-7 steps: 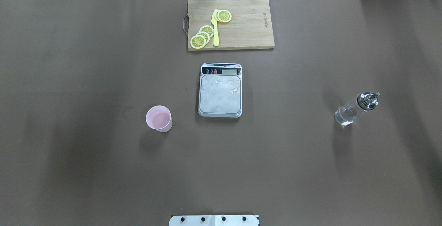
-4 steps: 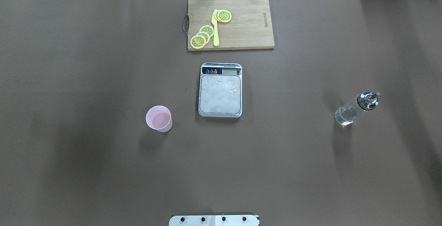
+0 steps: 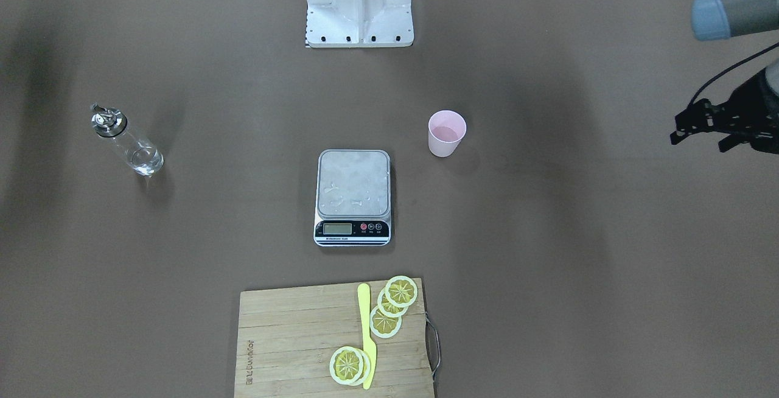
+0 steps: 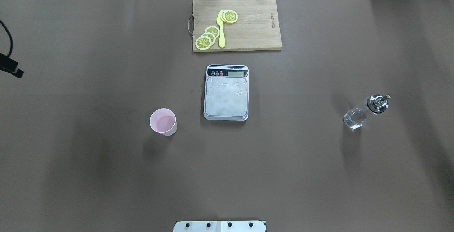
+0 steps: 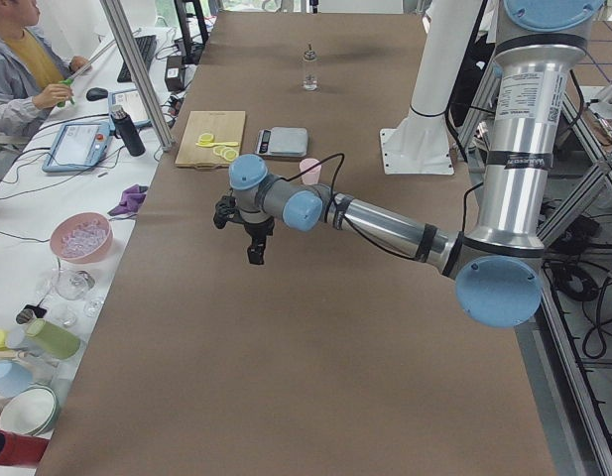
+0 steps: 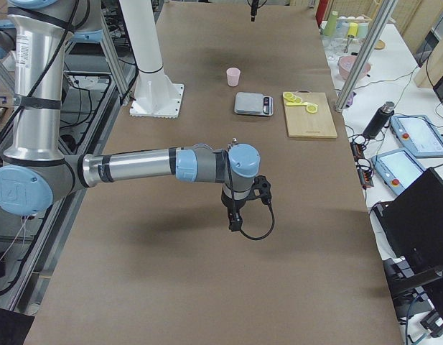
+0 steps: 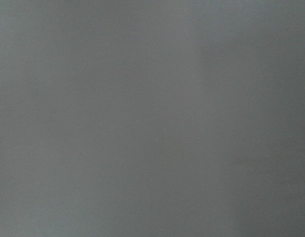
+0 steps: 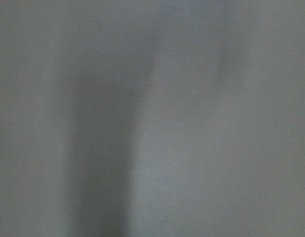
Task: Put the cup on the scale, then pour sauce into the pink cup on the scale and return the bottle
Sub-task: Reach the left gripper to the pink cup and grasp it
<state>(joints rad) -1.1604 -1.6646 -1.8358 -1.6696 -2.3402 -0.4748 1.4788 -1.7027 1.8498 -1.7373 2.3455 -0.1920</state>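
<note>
Currently, the cup is seen upright on the table, at about 8 o'clock from the scale and well apart from it. Small wet-looking marks are seen on the scale's steel plate. The bottle is set upright well off at 3 o'clock from the scale, and the clear sauce is seen through its glass. A cutting board with lemon slices and a yellow knife is placed at 12 o'clock. The left gripper is held above the table far out at 9 o'clock, and its fingers are open, though how wide cannot be told. The right gripper is seen only from the side, out beyond the bottle, and its state cannot be told.
</note>
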